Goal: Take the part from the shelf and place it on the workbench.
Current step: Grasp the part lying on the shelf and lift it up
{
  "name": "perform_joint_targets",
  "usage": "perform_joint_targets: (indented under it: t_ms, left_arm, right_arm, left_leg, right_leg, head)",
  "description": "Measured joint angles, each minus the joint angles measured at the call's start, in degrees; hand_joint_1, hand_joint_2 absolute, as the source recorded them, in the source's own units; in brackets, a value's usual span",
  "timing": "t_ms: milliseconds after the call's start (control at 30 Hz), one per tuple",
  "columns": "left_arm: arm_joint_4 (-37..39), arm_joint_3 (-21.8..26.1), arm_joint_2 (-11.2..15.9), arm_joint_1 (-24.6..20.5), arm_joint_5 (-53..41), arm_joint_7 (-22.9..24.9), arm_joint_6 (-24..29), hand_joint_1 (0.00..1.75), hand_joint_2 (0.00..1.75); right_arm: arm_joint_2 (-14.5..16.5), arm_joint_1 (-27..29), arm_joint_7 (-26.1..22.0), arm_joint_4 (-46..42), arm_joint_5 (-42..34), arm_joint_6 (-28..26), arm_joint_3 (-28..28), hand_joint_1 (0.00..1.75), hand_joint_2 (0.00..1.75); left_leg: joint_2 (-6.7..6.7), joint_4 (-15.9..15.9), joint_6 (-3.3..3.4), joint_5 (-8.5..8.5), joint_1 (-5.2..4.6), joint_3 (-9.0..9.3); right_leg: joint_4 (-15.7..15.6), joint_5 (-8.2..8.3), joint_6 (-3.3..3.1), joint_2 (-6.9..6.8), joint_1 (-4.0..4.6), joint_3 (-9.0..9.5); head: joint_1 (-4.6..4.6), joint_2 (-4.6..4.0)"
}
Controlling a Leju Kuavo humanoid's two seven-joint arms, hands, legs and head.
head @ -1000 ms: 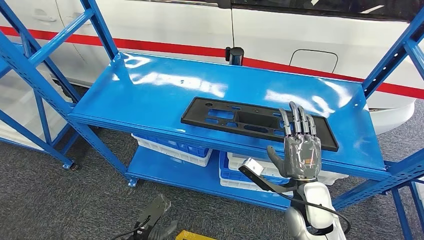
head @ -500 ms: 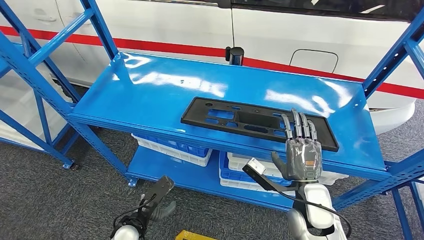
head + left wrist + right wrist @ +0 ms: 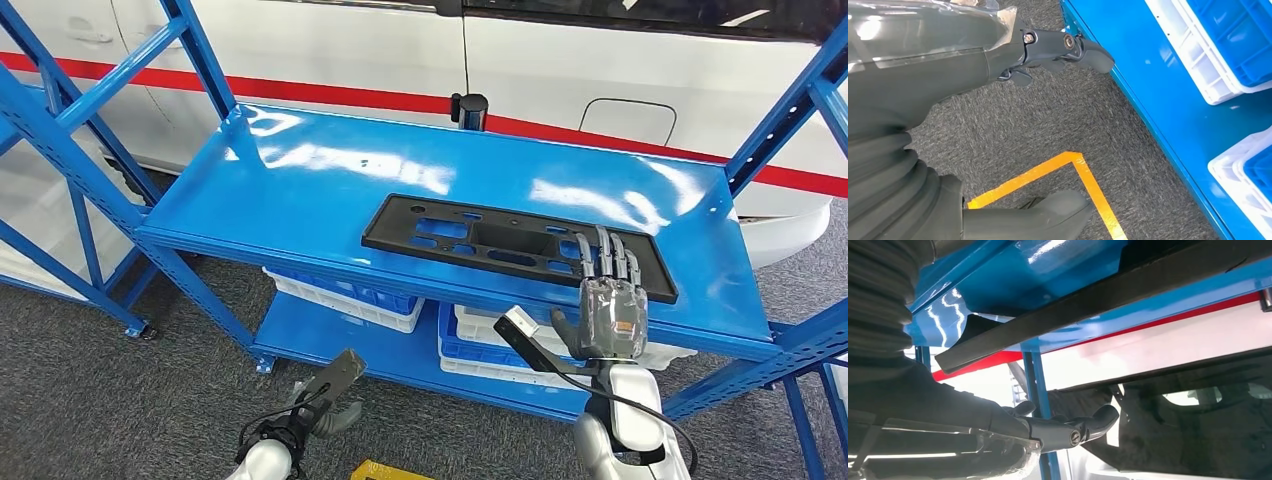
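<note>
right robot hand (image 3: 610,315): your fingers spread, upright at the part (image 3: 500,243), holding nothing
left robot hand (image 3: 322,400): low, empty
shelf (image 3: 300,180): blue, white car behind

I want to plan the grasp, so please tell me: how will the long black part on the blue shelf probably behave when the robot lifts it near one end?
The black part is a long, thin frame with many cut-outs, so it is probably light but may flex or droop when lifted by the right hand near one end. It lies flat on the glossy blue shelf, so it may slide rather than tip.
</note>
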Motion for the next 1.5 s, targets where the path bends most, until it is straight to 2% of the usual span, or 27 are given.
perform_joint_targets:
  t_ms: [833,933,967,1067,1500]
  left_arm:
    - [1.98,0.0,-0.92,-1.09,-1.21,0.2,-0.62,0.0,1.75]
    - [2.35,0.09,-1.16,-1.59,-0.16,0.09,-2.18,0.0,0.44]
    - [2.47,0.26,-1.28,-1.73,1.1,-0.1,-3.39,0.0,0.44]
    - [2.84,0.86,-1.56,-1.91,4.93,-0.95,-6.2,0.0,1.75]
    - [6.38,0.93,-3.25,-2.54,6.21,-1.96,-5.46,0.0,1.75]
  right_arm:
    - [1.01,-0.95,0.5,0.01,-0.01,0.37,-1.04,0.0,1.75]
    - [1.38,-1.54,0.47,0.01,0.06,0.86,-1.02,0.0,1.75]
    - [1.56,-1.81,0.46,0.03,0.08,1.04,-0.93,0.0,1.75]
    - [2.05,-2.74,0.46,0.28,-0.15,1.55,-0.47,0.0,1.75]
    - [4.52,-7.8,1.49,6.68,-1.06,3.7,0.16,0.0,1.75]
  left_leg:
    - [0.0,0.0,0.0,0.0,0.0,0.0]
    - [0.0,0.0,0.0,0.0,0.0,0.0]
    - [0.0,0.0,0.0,0.0,0.0,0.0]
    - [0.01,0.0,0.0,0.01,0.0,0.0]
    - [-0.01,0.02,0.0,0.02,0.0,-0.01]
  right_leg:
    - [0.0,0.0,0.0,0.0,0.0,0.0]
    - [0.0,0.0,0.0,0.0,0.0,0.0]
    - [0.0,0.0,0.0,0.0,0.0,0.0]
    - [0.01,0.0,0.0,0.01,0.0,0.0]
    - [0.01,0.0,0.0,0.0,0.0,0.0]
  head:
    - [0.0,0.0]
    - [-0.01,0.0]
    - [-0.01,0.0]
    - [0.0,0.0]
    - [0.0,0.0]
